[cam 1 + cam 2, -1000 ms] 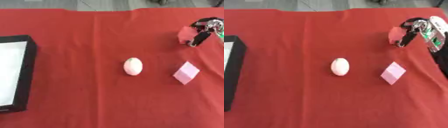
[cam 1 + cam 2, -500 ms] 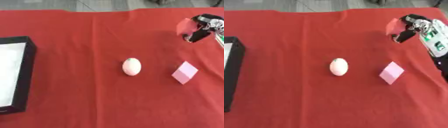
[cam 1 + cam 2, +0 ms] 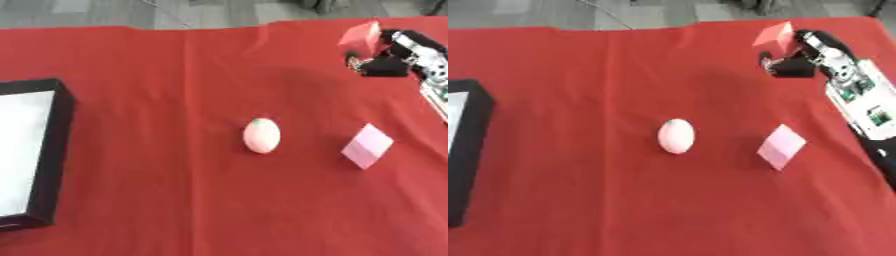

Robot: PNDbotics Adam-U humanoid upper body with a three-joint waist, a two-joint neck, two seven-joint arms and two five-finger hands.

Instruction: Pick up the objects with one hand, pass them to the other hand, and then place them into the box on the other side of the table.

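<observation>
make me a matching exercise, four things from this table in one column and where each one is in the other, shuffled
Things:
1. pale pink egg-shaped object
2. light pink cube-shaped block
3. red block
4. black-walled box with a white floor

Places:
A. at the table's left edge
B. held in the right hand, at the far right
C. lying near the middle of the red tablecloth
D. on the cloth to the right of the middle, apart from the hand

Pairs: 1-C, 2-D, 3-B, 4-A
</observation>
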